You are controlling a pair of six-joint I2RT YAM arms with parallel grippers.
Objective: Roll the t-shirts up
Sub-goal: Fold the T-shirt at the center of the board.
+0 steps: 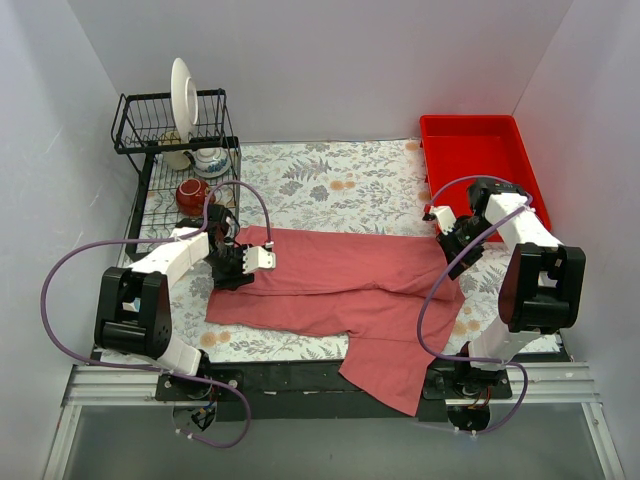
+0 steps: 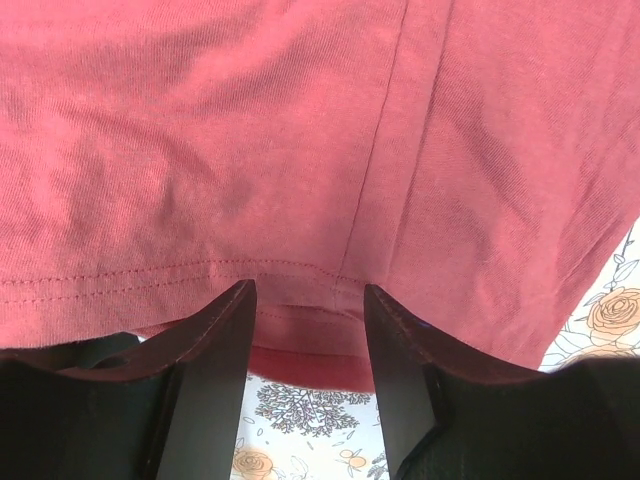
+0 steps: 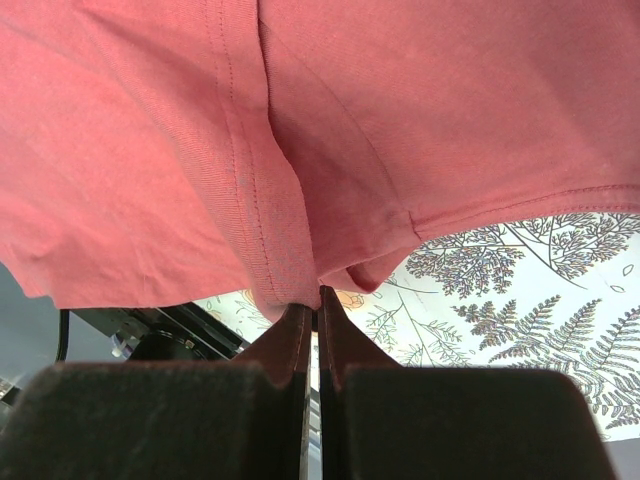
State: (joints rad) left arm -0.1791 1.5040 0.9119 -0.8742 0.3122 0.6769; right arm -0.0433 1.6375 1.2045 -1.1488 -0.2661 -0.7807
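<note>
- White panels close in a table spread with a fern-and-flower printed cloth point(image 1: 330, 180). The salmon-red t-shirt point(image 1: 350, 285) lies across its middle, between the two arms, folded into a long band. One flap hangs over the table's near edge.
- Handling, as I judge it: a thin, limp knit, light and without stiffness. It should sag wherever it is lifted, and the layers may slide on each other as it is rolled.
- The best hold looks to be the stitched hem or a seam, where the doubled cloth gives the fingers something firm.
- The left gripper point(image 2: 305, 295) sits at the shirt's left end. Its fingers stand well apart, straddling the hem, with nothing pinched.
- The right gripper point(image 3: 318, 300) is at the right end. Its fingers are pressed together on a seamed fold of the shirt, which is raised off the printed cloth.
- Hard to make out: how many layers the band has, where the collar lies, and whether the hanging flap is a sleeve or part of the body.
- From above, the right fingertips are hidden by their own wrist.
- The wire dish rack point(image 1: 140, 120) and the red tray point(image 1: 475, 150) stand at the far corners, apart from the shirt.
</note>
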